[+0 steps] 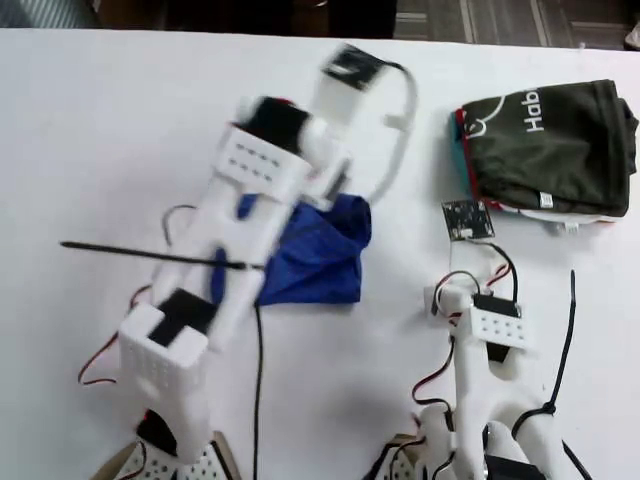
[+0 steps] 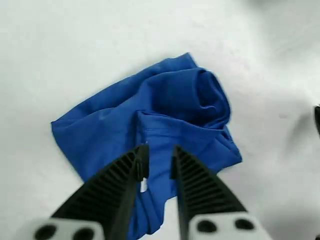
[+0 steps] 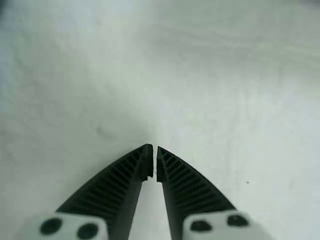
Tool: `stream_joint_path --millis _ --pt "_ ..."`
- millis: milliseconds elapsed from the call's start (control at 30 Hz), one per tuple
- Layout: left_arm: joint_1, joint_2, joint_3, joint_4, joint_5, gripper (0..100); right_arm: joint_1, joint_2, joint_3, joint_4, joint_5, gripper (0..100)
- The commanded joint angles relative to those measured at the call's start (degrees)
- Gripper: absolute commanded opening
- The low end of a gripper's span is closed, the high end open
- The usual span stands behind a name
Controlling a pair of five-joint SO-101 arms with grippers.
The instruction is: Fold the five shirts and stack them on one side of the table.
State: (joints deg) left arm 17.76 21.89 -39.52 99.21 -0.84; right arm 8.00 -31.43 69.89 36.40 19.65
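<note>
The high view takes in a stack of folded shirts (image 1: 550,140), dark green on top, on the white desk (image 1: 90,140). It lies well apart from the blue shirt (image 1: 320,250), on the right arm's side. Part of the blue shirt is hidden under the left arm. In the left wrist view the blue shirt is loosely bunched and creased. The left gripper (image 2: 159,152) is over it, fingers narrowly spread. The right gripper (image 3: 152,150) is over bare desk, fingers pressed almost together.
</note>
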Motion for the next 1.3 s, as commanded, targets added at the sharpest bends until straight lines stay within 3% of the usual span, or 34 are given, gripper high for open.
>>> stream_joint_path --millis 0,233,467,767,967,1267 --pt "-5.19 -0.44 5.76 -4.31 -4.04 3 0.22 -0.22 -0.18 -0.92 0.44 2.1" --pt "-6.86 -1.05 24.92 -16.88 -4.48 3 0.22 -0.22 -0.18 -0.92 0.44 2.1" --pt "-2.2 -0.35 27.74 -19.96 -0.88 3 0.22 -0.4 -0.18 -0.92 0.44 2.1" --pt "-3.43 -0.53 34.07 -27.08 -1.32 3 0.22 -0.48 -0.09 -0.84 0.44 2.1" --pt "-2.99 -0.97 36.18 -26.37 -0.97 3 0.22 -0.48 -0.09 -0.84 0.44 2.1" --pt "0.53 -1.14 28.35 -11.52 -0.79 3 0.22 -0.4 -0.09 -0.92 0.44 2.1"
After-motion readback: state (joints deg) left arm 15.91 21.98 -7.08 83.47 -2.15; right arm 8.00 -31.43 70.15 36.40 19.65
